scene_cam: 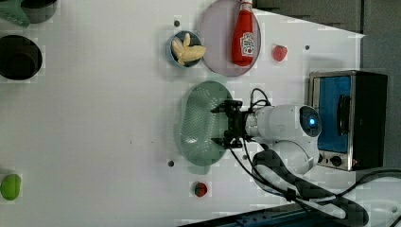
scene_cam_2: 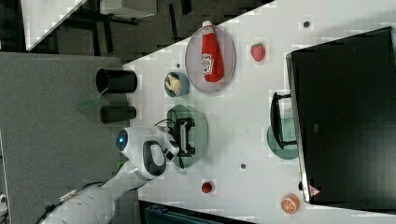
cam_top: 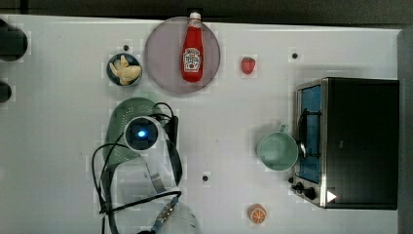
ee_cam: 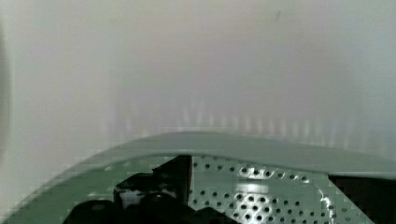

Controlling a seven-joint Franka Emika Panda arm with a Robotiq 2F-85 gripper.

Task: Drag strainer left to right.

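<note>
One strainer [cam_top: 127, 108] is what matters here, and in the top view it's sitting on the white tabletop [cam_top: 58, 146] toward the top view's left, just below the small bowl of banana pieces [cam_top: 124, 69] and the grey-lilac plate [cam_top: 168, 73]. The arm's wrist covers most of its middle, so I only get the rim. The ketchup bottle [cam_top: 192, 48] lying on that plate has a white label, but I can't make out the writing. Same story for the toaster oven [cam_top: 358, 141] on the top view's right: no readable brand.

Left view is the best one. The gripper [scene_cam: 226, 124] hangs over the strainer's basin by the rim on the left view's right, jaws spread wide apart with nothing between them. The holes dotting the basin are clear here. It looks like thin moulded plastic, so my guess is light, fairly stiff, and happy to slide on that smooth surface. Probably not fragile, though a light thing like this could tip or skate off if pushed high. I'd hook the rim or pinch the wall there rather than go for the curved bottom.

Right view: the strainer sits left of centre with the mint mug [scene_cam_2: 280, 140] well apart from it, tucked against the oven.

Wrist view: perforated wall and rim of the strainer right up close, dark fingers [ee_cam: 140, 196] down inside the basin.
</note>
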